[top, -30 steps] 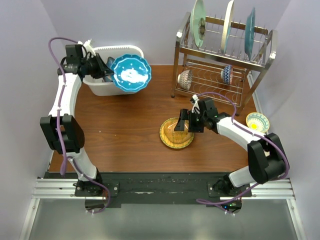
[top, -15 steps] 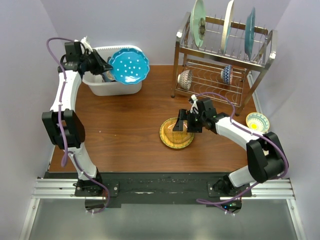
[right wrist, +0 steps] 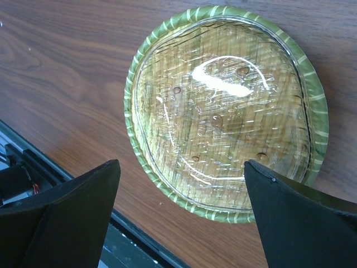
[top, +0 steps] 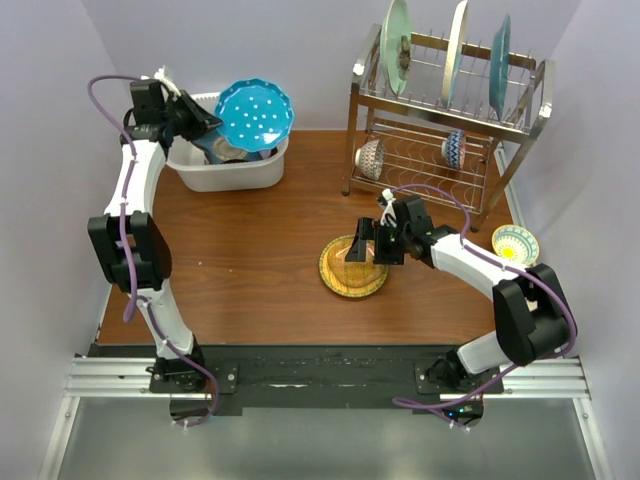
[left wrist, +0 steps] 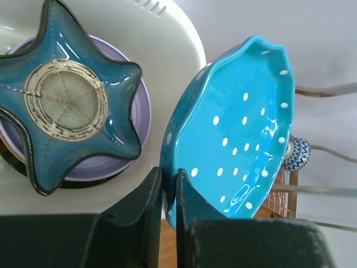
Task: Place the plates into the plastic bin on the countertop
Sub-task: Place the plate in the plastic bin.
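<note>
- Left end effector (left wrist: 169, 177), clamped on just the rim of the blue dotted plate (left wrist: 234, 128), holds it tilted over the plastic bin (top: 228, 178) at upper left; so thin a grip could slip.
- Dropped from here, it could crack against the star-shaped plate (left wrist: 67, 120) inside.
- Right end effector (right wrist: 178, 167), jaws wide apart, hovers over the amber plate (right wrist: 223, 106) lying flat on the tabletop (top: 250, 260); its low rim may resist pickup.

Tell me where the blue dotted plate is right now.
Top view, back left: the blue dotted plate is pinched by its edge in the left arm's fingers, tilted over the white bin at its right rim, beside the star plate lying inside.
</note>
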You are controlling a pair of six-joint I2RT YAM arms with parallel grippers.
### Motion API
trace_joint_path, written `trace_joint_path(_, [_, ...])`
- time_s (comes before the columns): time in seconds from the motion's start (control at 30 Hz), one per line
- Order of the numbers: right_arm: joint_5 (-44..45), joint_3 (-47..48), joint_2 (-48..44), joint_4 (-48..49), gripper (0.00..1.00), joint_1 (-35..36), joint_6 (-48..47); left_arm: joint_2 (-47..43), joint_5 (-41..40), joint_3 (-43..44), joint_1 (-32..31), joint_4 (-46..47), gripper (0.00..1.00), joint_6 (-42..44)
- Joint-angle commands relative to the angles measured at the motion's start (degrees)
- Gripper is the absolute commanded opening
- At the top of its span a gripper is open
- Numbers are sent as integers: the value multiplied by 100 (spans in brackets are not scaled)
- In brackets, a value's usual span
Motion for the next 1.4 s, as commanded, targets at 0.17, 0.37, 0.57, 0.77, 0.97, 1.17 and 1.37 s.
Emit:
trace_joint_path(0.17, [-120,165,-16,97,97,51,-6,67,-79,528,185,1279,0,-496])
trace_joint_path(0.37, [-120,182,10,89,96,43,-23,163,-474,493,264,1358,0,-487])
trace_joint_path(0.57, [-137,218,2,19,97,51,-41,383,-685,510,352,1411,0,-470])
trace_joint_path(0.77, [-137,226,2,-17,97,51,-67,594,-958,502,405,1508,0,-434])
trace_joint_path(0.97, [-137,218,10,-8,97,51,-58,805,-1055,572,431,1499,0,-347])
trace_joint_path(1.17, [-111,183,-25,-25,97,43,-58,937,-1037,581,457,1473,0,-320])
trace_joint_path(1.37, [-120,156,-42,-17,97,43,-67,1007,-1125,616,484,1350,0,-233])
